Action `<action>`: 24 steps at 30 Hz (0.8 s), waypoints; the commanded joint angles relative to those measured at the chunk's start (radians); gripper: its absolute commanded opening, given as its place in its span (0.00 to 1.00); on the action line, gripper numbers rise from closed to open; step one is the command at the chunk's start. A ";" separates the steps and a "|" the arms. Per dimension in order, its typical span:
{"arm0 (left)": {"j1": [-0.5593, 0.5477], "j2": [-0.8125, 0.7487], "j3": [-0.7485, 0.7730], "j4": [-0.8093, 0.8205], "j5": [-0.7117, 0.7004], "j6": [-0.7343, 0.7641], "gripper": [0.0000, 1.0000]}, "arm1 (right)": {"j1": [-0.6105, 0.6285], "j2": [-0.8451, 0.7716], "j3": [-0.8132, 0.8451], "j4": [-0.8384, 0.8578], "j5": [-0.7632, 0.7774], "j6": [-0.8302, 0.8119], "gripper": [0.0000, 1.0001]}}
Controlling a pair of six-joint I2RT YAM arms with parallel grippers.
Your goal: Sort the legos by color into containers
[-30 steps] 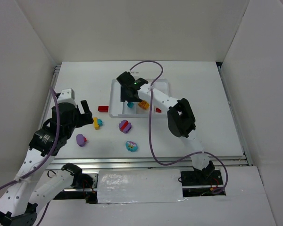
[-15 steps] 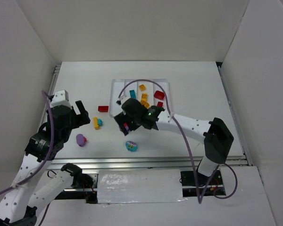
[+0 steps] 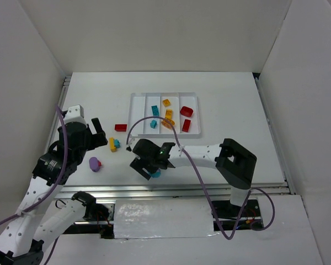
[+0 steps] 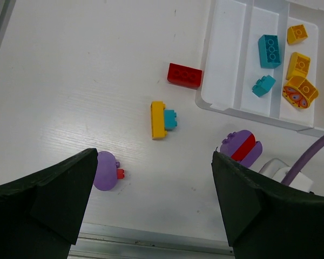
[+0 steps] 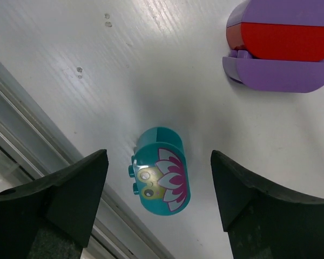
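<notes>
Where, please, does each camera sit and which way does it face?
Top external: above and behind the robot, looking down on the tray; the left arm and right arm show.
Left wrist: on the left arm, facing down at the yellow-teal brick; the open left pincer frames it.
Right wrist: on the right arm, facing down, close above the teal flower brick; the open right pincer flanks it.
Shared: the purple-red round brick lies in both wrist views.

One white tray (image 3: 133,110), four compartments (image 3: 138,113), holding seven legos (image 3: 169,114): two teal bricks (image 3: 155,110) (image 3: 153,123), three orange pieces (image 3: 166,102) (image 3: 167,122), two red bricks (image 3: 186,111) (image 3: 186,125). Loose on the table (image 3: 237,99), near and left of the tray, five legos: one red brick (image 3: 120,127), one yellow-and-teal piece (image 3: 113,144), two purple-and-red rounds (image 4: 107,170) (image 4: 241,148), one teal round (image 5: 161,178).
</notes>
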 commanded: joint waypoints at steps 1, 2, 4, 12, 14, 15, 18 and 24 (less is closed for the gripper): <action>0.005 -0.007 0.002 0.034 0.018 0.012 1.00 | -0.001 0.038 0.009 0.048 -0.006 -0.036 0.82; 0.005 -0.007 0.003 0.033 0.018 0.012 1.00 | -0.001 0.051 0.019 0.040 -0.019 -0.038 0.71; 0.005 -0.006 0.003 0.030 0.017 0.014 1.00 | 0.002 0.083 0.029 0.017 -0.045 -0.038 0.52; 0.005 -0.018 0.002 0.036 0.020 0.018 0.99 | 0.000 -0.051 -0.029 0.058 -0.103 -0.013 0.00; 0.005 -0.021 0.002 0.034 0.020 0.018 0.99 | 0.000 -0.118 -0.065 0.107 -0.156 -0.012 0.00; 0.005 -0.024 0.002 0.036 0.018 0.017 1.00 | 0.000 -0.183 -0.074 0.164 -0.170 -0.012 0.00; 0.005 -0.030 0.000 0.036 0.012 0.014 1.00 | -0.014 -0.264 -0.097 0.276 -0.120 0.014 0.00; 0.006 -0.039 -0.003 0.042 0.014 0.012 1.00 | -0.213 0.028 0.296 0.052 0.254 0.259 0.00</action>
